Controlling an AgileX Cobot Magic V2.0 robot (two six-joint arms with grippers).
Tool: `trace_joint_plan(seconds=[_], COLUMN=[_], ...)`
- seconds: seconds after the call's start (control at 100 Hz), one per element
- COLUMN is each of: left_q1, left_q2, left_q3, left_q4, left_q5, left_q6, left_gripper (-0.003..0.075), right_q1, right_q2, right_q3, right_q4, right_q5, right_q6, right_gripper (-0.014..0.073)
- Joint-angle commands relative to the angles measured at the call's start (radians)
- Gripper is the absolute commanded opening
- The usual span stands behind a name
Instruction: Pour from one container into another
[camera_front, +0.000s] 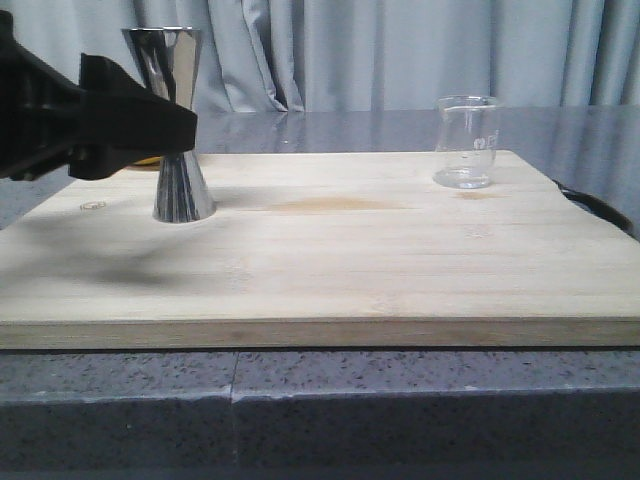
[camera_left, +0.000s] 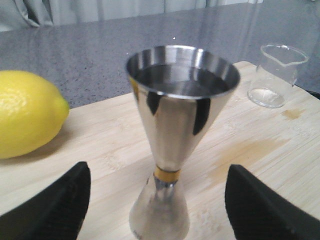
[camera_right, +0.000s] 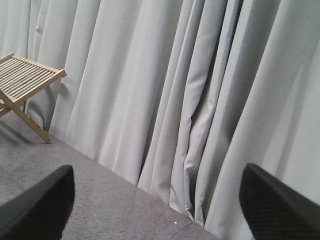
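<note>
The steel hourglass jigger stands upright on the left part of the wooden board. In the left wrist view the jigger shows a gold band at its waist. My left gripper is open, its fingertips wide on either side of the jigger's lower cone, not touching it. The clear glass beaker stands upright near the board's far right corner, also visible as the beaker in the left wrist view. My right gripper is open and faces curtains, away from the board.
A yellow lemon lies on the board behind the jigger, mostly hidden by the left arm in the front view. A grey stone counter carries the board. A wooden slatted stand sits by the curtains.
</note>
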Motion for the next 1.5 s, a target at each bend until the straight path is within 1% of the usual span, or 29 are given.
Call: trace_joint_plan(seconds=[0.0,0.11,0.18,0.32,0.46,0.61,0.69,0.79,0.84,0.9,1.05,1.26,1.4,1.49], left_q1=[-0.004,-0.004,-0.004,-0.004,-0.002,-0.002,-0.002,-0.002,-0.002,-0.002,-0.002,-0.002,-0.002,-0.002], left_q2=[-0.083,-0.193,-0.275,-0.452,-0.621,-0.752,-0.794,-0.831,-0.847,-0.868,-0.956,-1.102,-1.182,-1.215], left_q3=[-0.022,-0.022,-0.022,-0.026,-0.052,-0.123,-0.167,-0.217,-0.238,-0.258,-0.28,-0.28,-0.266,-0.23], left_q4=[-0.005,-0.005,-0.005,-0.005,0.001,0.049,0.09,0.129,0.15,0.179,0.235,0.242,0.242,0.255], left_q5=[0.053,0.201,0.264,0.317,0.353,0.432,0.459,0.471,0.485,0.513,0.649,0.715,0.814,0.84], left_q6=[-0.053,-0.067,-0.067,-0.067,-0.038,0.047,0.047,0.047,0.047,0.047,0.047,0.047,0.047,0.047], left_gripper=[0.0519,0.0519,0.0519,0.0515,0.0515,0.0515,0.0515,0.0515,0.0515,0.0515,0.0515,0.0515,0.0515,0.0514], right_q1=[-0.006,-0.006,-0.006,-0.015,-0.054,-0.119,-0.15,-0.15,-0.15,-0.15,-0.15,-0.15,-0.15,-0.15], right_q2=[-0.023,-0.023,-0.023,-0.025,-0.072,-0.197,-0.278,-0.401,-0.475,-0.55,-0.759,-1.011,-1.131,-1.16], right_q3=[-0.029,-0.029,-0.031,-0.064,-0.117,-0.15,-0.15,-0.148,-0.144,-0.125,-0.048,0.129,0.259,0.332], right_q4=[0.035,0.054,0.074,0.085,0.085,0.085,0.082,0.007,0.001,0.001,0.0,0.0,0.001,0.001], right_q5=[-0.058,-0.02,0.034,0.179,0.27,0.351,0.403,0.52,0.562,0.579,0.616,0.716,0.745,0.745], right_q6=[-0.003,-0.003,-0.003,-0.03,-0.046,-0.065,-0.07,-0.07,-0.07,-0.07,-0.07,-0.07,-0.053,-0.035], right_gripper=[0.0606,0.0606,0.0606,0.0606,0.0606,0.0606,0.0606,0.0606,0.0606,0.0606,0.0606,0.0606,0.0603,0.0603])
